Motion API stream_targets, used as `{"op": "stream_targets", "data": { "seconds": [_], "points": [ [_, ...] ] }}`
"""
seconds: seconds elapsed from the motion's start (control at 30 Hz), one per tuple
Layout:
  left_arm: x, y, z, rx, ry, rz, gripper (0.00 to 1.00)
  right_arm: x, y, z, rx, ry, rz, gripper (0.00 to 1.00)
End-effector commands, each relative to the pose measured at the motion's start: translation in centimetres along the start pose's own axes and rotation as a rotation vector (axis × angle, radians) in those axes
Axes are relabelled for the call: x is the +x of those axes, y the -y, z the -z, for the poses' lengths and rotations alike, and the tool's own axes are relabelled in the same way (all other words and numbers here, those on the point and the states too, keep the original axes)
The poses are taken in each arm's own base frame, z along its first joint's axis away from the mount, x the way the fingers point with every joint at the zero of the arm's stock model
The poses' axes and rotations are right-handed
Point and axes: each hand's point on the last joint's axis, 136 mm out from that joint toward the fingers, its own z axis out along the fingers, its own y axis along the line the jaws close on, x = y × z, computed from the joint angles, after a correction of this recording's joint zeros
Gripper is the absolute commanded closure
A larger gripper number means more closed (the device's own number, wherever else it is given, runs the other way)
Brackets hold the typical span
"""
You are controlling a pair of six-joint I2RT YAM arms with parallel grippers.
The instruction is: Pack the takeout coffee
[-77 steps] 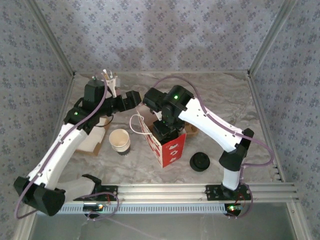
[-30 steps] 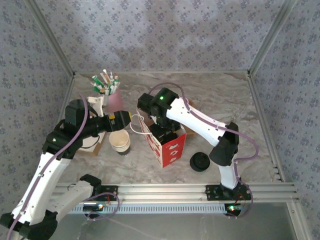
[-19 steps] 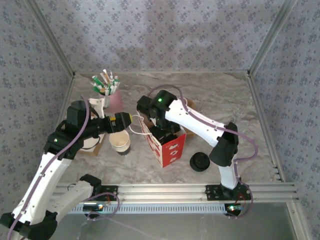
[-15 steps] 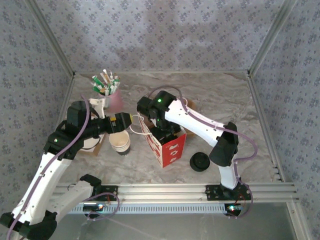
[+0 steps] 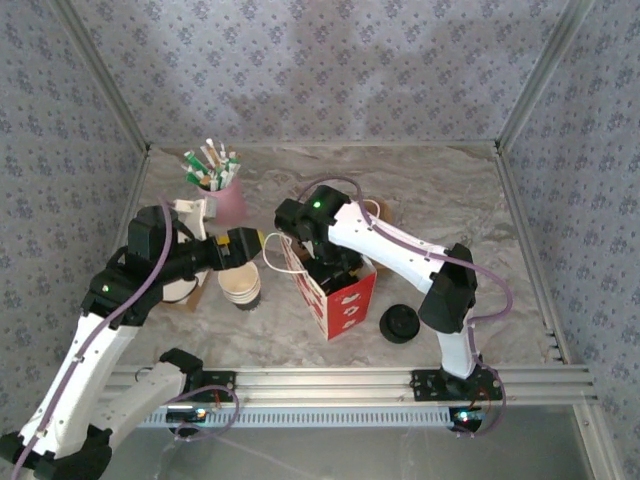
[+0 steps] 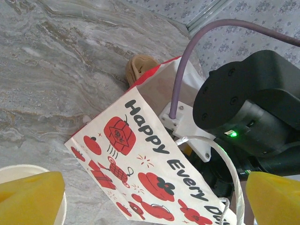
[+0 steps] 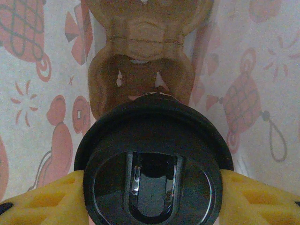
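red-and-white printed paper bag stands open-topped near the middle of the grey marbled table, with the right arm reaching down into its mouth. inside, the right pincer has its yellow pads pressed against both sides of the white paper coffee cup with a round black plastic lid. from the wrist camera only the lid top and its sip slot can be seen, since the cup wall is hidden beneath it. the cup hangs within the bag's printed walls, above a brown moulded cardboard carrier that seems to lie at the bottom of the bag, though how close the two are cannot be told.

the left pincer is spread wide with nothing between its yellow fingers. it hovers just left of the bag, facing the side that reads "happy every day", and the bag's white string handle loops in front of it. a stack of tan paper cups stands on the table just below it. a pink cup holding green-and-white sachets sits toward the far left, and a loose black lid lies on the table just right of the bag.
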Motion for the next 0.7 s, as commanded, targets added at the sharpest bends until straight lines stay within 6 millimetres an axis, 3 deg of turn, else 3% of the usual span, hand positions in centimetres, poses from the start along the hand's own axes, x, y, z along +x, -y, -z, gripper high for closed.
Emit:
{"op": "stream_targets", "data": {
  "seconds": [0.0,0.37,0.67],
  "points": [
    [-0.6,1.6,1.4,0.041,0.026,-0.015,0.0,1.1,0.1,1.1,-0.025,0.012,0.005,0.39],
    [-0.2,2.1,3.6,-0.031,-0.008,-0.088,0.01,1.1,0.2,1.3,-0.059,0.039,0.011,0.39],
    [1.2,2.6,2.3,-0.076,-0.101,-0.183,0.01,0.8,0.5,1.0,-0.078,0.043,0.01,0.39]
  ]
}}
